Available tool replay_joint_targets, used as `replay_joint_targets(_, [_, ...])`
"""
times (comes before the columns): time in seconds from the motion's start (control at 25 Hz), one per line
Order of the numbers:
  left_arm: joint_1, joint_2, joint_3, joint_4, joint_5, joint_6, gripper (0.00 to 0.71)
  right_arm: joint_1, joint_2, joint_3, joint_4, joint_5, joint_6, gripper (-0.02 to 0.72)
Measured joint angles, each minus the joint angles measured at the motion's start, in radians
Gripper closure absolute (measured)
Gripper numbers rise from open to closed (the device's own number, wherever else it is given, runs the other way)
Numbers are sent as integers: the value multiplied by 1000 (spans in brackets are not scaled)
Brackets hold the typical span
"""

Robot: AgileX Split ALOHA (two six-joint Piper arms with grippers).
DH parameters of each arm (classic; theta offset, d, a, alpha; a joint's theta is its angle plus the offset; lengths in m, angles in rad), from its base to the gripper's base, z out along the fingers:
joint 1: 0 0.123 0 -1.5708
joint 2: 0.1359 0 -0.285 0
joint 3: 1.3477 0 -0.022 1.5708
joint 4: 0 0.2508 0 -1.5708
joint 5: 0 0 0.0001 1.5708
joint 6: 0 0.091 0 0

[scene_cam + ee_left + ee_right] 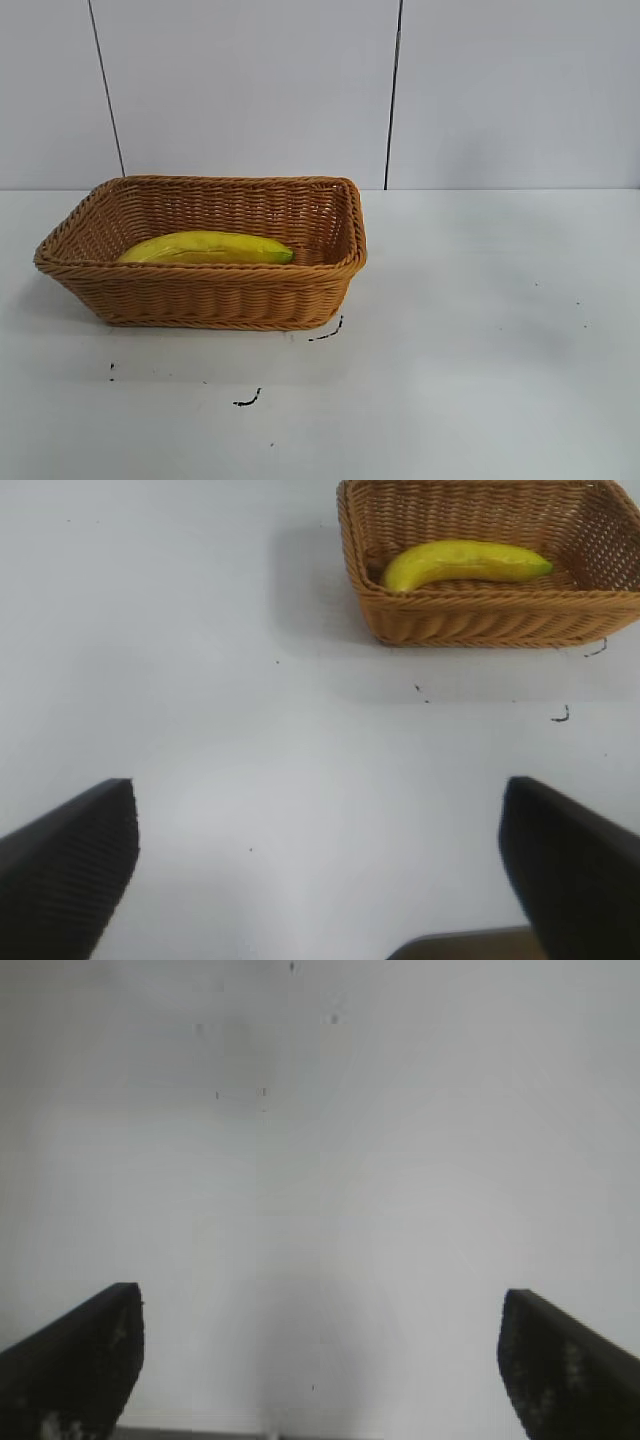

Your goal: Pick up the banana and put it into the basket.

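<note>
The yellow banana [205, 248] lies flat inside the tan wicker basket [200, 295] at the left of the white table. Both also show in the left wrist view, the banana [465, 562] lying in the basket [480, 620]. My left gripper [320, 865] is open and empty, well back from the basket over bare table. My right gripper [320, 1360] is open and empty over bare table, with neither the banana nor the basket in its view. Neither gripper shows in the exterior view.
The white table [480, 330] carries a few small dark marks [248, 400] in front of the basket. A pale wall with two dark vertical seams [394, 90] stands behind the table.
</note>
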Motion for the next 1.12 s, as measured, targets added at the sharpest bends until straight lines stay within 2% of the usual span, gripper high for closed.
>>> replay_joint_targets(0.12, [0, 0, 0, 0, 0, 0, 15, 0, -170, 183, 0, -8, 0, 14])
replay_joint_targets(0.32, [0, 0, 0, 0, 0, 0, 15, 0, -506, 462, 0, -108, 0, 14])
replay_joint_targets(0.44, [0, 0, 0, 0, 0, 0, 15, 0, -719, 566, 0, -154, -14, 14])
replay_joint_targets(0.6, [0, 0, 0, 0, 0, 0, 15, 0, -973, 590, 0, -190, -18, 14])
replay_joint_targets(0.84, [0, 0, 0, 0, 0, 0, 15, 0, -1226, 593, 0, -197, -18, 14])
replay_joint_targets(1.12, [0, 0, 0, 0, 0, 0, 15, 0, -1283, 593, 1, -195, -18, 14])
